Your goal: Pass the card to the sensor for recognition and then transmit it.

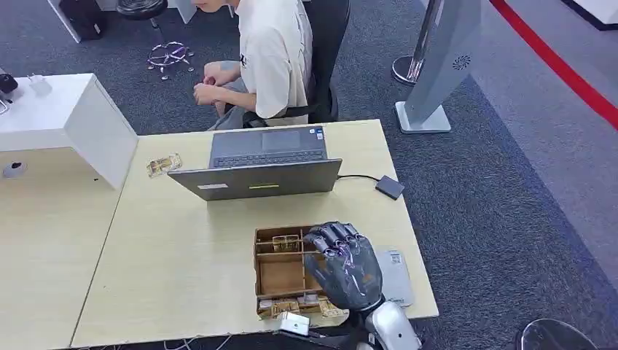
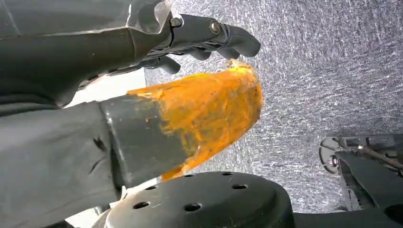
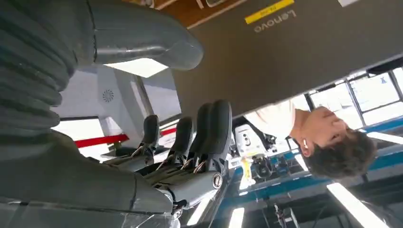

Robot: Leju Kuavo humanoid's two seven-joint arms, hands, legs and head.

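Observation:
An open wooden box [image 1: 278, 275] with several compartments stands near the table's front edge. My right hand [image 1: 342, 266] hovers over its right side, back up, fingers pointing toward the laptop. In the right wrist view the fingers [image 3: 190, 137] are half bent and apart from the thumb [image 3: 142, 47], with nothing between them. A small pale card-like piece [image 1: 294, 322] lies at the box's near edge. A flat grey device [image 1: 396, 277] lies just right of the hand. My left hand [image 2: 142, 95] hangs over carpet and holds nothing; its thumb tip is wrapped in orange tape.
An open grey laptop [image 1: 266, 164] stands behind the box, its lid's back toward me. A person [image 1: 270, 58] sits behind the table. A small dark box [image 1: 390, 187] on a cable lies at the right edge. A small wooden piece [image 1: 163, 165] lies at the left.

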